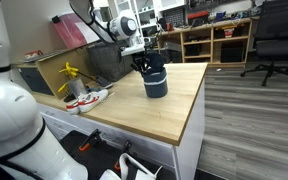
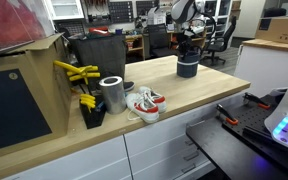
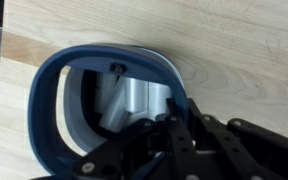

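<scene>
Here, the pincer [image 1: 147, 66] hangs at the rim of the blue cup [image 1: 156, 86].

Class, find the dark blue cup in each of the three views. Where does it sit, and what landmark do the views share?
Exterior view: cup just above centre, on the table.
Exterior view: cup upper right of centre.
Wrist view: cup fills the left and middle, seen from above.
Shared landmark: the wooden tabletop.
</scene>
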`<action>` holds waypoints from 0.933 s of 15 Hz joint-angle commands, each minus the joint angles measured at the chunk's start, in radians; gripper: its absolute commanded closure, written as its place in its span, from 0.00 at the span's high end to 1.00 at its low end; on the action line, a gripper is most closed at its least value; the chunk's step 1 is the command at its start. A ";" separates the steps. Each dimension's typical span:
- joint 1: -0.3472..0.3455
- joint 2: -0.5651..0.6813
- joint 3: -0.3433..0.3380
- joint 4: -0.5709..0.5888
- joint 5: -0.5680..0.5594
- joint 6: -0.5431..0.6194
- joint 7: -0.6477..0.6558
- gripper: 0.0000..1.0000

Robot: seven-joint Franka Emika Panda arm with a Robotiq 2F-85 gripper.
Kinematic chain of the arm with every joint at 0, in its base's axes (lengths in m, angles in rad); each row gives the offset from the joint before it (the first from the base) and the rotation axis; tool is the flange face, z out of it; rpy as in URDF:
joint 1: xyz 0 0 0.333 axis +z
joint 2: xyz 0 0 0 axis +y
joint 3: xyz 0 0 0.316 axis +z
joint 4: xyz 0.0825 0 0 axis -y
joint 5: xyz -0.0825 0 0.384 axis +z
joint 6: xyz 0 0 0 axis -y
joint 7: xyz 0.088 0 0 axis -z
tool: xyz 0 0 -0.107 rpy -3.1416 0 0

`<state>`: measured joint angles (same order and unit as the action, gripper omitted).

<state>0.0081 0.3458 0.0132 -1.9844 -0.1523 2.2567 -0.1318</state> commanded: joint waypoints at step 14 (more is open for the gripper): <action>-0.009 0.020 0.019 0.031 0.067 -0.035 -0.030 0.03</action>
<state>0.0096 0.3472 0.0165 -1.9821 -0.1307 2.2565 -0.1343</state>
